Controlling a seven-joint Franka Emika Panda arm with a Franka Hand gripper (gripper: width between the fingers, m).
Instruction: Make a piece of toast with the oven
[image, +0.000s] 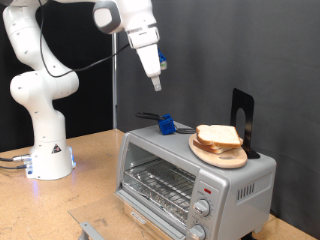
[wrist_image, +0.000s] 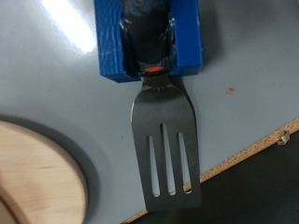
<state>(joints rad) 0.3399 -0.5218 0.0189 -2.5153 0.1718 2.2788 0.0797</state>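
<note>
The piece of toast (image: 218, 137) lies on a round wooden plate (image: 226, 157) on top of the silver oven (image: 240, 190), whose glass door is folded down open in front of the wire rack. My gripper (image: 157, 86) hangs in the air above the oven's top, over a blue holder (image: 166, 125) and apart from it, holding nothing. In the wrist view a slotted metal spatula (wrist_image: 164, 140) sticks out of the blue holder (wrist_image: 112, 51) and reaches past the edge of the oven's top. The plate's edge (wrist_image: 37, 177) shows beside it. My fingers do not show in the wrist view.
A black stand (image: 243, 118) rises behind the plate on the oven. Two round knobs (image: 203, 208) sit on the oven's front at the exterior view's right. The oven stands on a wooden table (image: 90, 190), with the robot's base (image: 48, 160) at the exterior view's left.
</note>
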